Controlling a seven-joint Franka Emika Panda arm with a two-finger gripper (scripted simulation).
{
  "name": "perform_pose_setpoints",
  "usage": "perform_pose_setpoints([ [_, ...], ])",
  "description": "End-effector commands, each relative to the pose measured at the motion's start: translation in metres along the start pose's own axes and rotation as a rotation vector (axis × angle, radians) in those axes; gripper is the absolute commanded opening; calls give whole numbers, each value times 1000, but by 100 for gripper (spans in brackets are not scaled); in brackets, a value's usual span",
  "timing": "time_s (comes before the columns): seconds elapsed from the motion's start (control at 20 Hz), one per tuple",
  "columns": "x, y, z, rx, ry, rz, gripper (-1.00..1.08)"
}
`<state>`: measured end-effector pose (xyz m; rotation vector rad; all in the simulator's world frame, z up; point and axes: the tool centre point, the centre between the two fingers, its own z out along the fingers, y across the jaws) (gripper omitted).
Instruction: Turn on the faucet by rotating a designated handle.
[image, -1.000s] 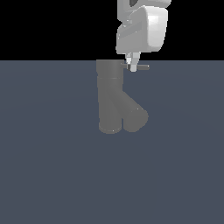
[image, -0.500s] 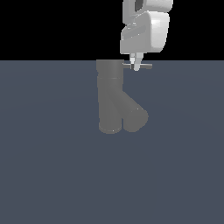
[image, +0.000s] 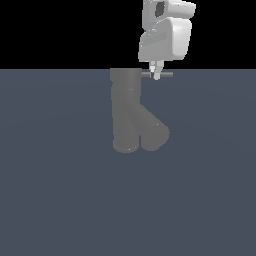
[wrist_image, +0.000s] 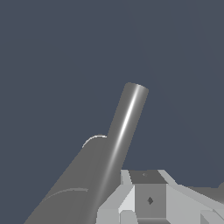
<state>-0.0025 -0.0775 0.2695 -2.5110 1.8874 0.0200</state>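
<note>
Contact stage: hand (image: 156, 75) sits at the handle (image: 165, 74), the thin rod sticking out sideways from the top of the faucet (image: 131, 112) toward the exterior view's right. Fingertips overlap the rod approx. mid-length, close to the body; whether they pinch it or just rest against it, can't tell, since the exterior view is too small and the wrist view shows the rod (wrist_image: 124, 127) and the faucet's thick body, with the fingertips only at the bottom edge. Faucet stands on the dark table (image: 60, 190), spout branching down toward the exterior view's right.

Judgement: approach done, rotation prob. not finished, rod looks roughly level. Next move needs a push along an arc about the upright body's axis, keeping contact w/o slipping off the free end.

Count: 1 faucet, 1 handle, 1 hand.
</note>
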Motion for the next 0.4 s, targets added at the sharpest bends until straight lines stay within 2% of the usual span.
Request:
perform_pose_setpoints([
  [0.0,32,2,0,7,10,45,-100],
  [0.35,47,-7,-1,8,10,53,-100],
])
